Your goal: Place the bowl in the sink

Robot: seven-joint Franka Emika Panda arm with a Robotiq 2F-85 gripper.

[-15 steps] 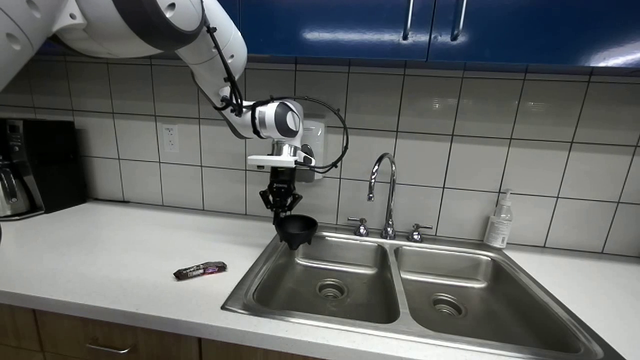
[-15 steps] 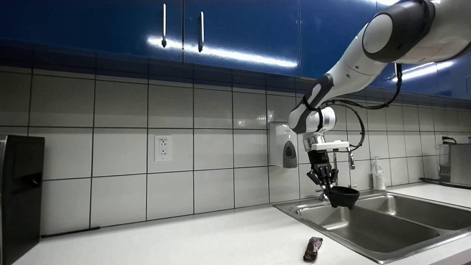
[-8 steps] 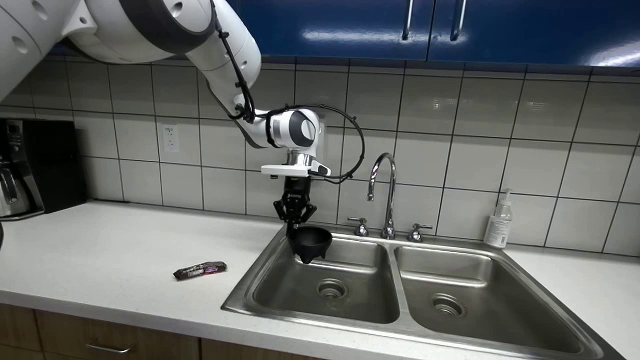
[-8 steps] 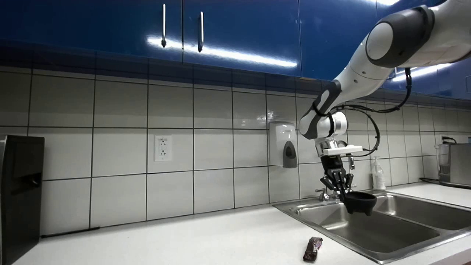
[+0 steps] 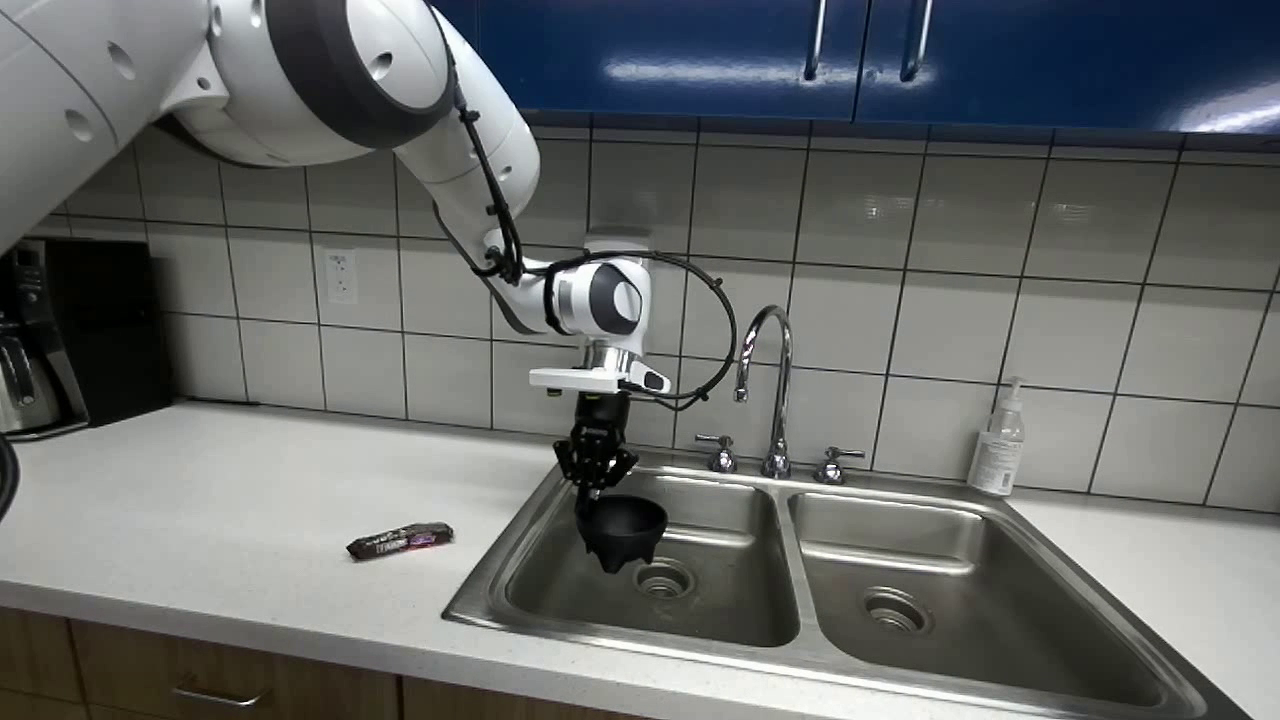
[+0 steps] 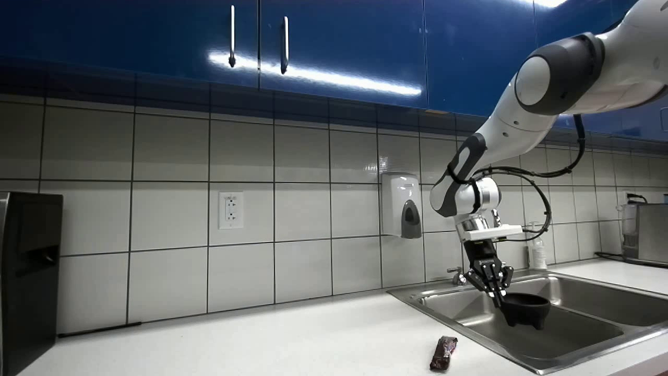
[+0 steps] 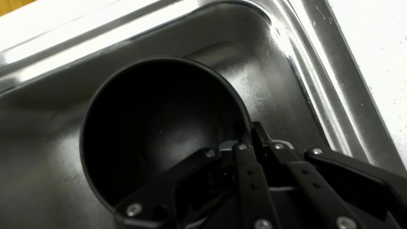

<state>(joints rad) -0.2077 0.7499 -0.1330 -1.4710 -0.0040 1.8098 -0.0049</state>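
Leftmost in an exterior view, you have a black coffee maker (image 5: 110, 330) on the white surface (image 5: 220, 510). Next, a dark wrapped bar (image 5: 400, 541) lies flat, its right end slightly farther back. Then your gripper (image 5: 588, 494) points down, its jaws narrow and holding the bowl (image 5: 625, 540): in the wrist view they pinch its rim, one jaw inside the wall, one outside. You have it upright, mouth up, rim nearly level, short feet pointing down; it is round, and its axis runs vertically, mouth to feet. In an exterior view it falls inside the outline of the left basin (image 5: 730, 610) of the sink (image 5: 484, 600); the feet hang clear of its floor. Farther right come the faucet (image 5: 782, 420), right basin (image 5: 1010, 630) and pump bottle (image 5: 998, 452).
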